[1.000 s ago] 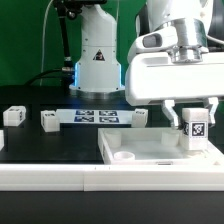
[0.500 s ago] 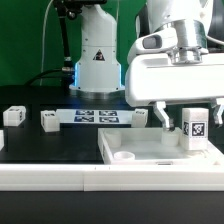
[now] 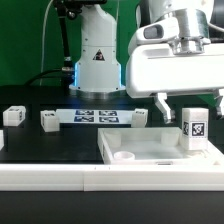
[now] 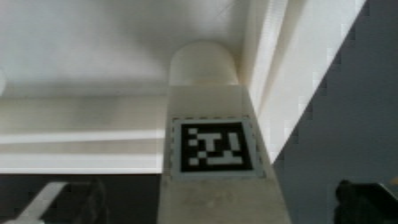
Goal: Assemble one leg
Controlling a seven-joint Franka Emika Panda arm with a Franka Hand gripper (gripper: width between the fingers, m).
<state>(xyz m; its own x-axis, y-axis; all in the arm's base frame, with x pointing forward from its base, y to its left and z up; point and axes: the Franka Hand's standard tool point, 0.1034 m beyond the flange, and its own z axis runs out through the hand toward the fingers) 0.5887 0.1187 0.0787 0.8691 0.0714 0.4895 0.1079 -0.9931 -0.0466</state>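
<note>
The leg [image 3: 193,126] stands upright on the panel's [image 3: 155,144] corner at the exterior view's right, tag outward, probably seated in its recess. The fingers [image 3: 161,105] are spread wide, gripping nothing, flanking its top without touching it.

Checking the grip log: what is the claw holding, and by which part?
Nothing. The claw is open, its fingers clear of the leg, which stands upright on the white panel.
</note>
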